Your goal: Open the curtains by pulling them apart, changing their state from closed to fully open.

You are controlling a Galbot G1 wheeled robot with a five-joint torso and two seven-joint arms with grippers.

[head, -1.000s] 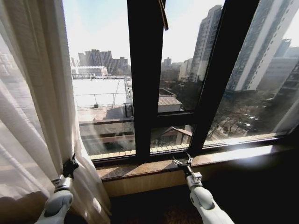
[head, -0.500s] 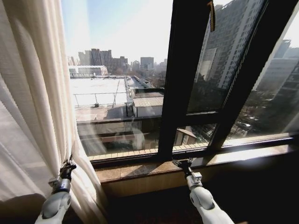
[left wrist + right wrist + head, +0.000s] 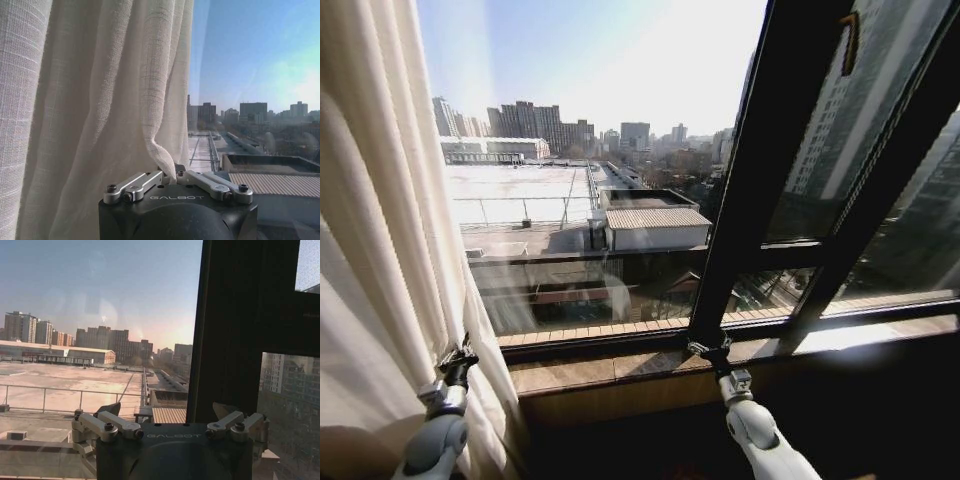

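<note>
A sheer cream-white curtain (image 3: pixel 380 250) hangs in long pleats along the left side of the window. My left gripper (image 3: pixel 457 358) is low at its inner edge, shut on a fold of the fabric. In the left wrist view the pinched curtain (image 3: pixel 90 100) rises from the left gripper (image 3: pixel 170 172) and bunches to one side. My right gripper (image 3: pixel 708 348) is open just above the window sill, at the foot of the dark mullion, holding nothing. In the right wrist view the right gripper (image 3: pixel 167 415) has its fingers (image 3: pixel 110 409) spread wide against the glass.
A thick dark window mullion (image 3: pixel 760 200) slants up right of centre, with a second frame bar further right. The brown window sill (image 3: pixel 620 365) runs across below the glass. Rooftops and towers lie outside. The wall below the sill is in shadow.
The window frame has shifted right, so the camera has moved left. More bare glass now lies between the curtain's edge and the mullion. The left gripper stays shut on the fabric.
</note>
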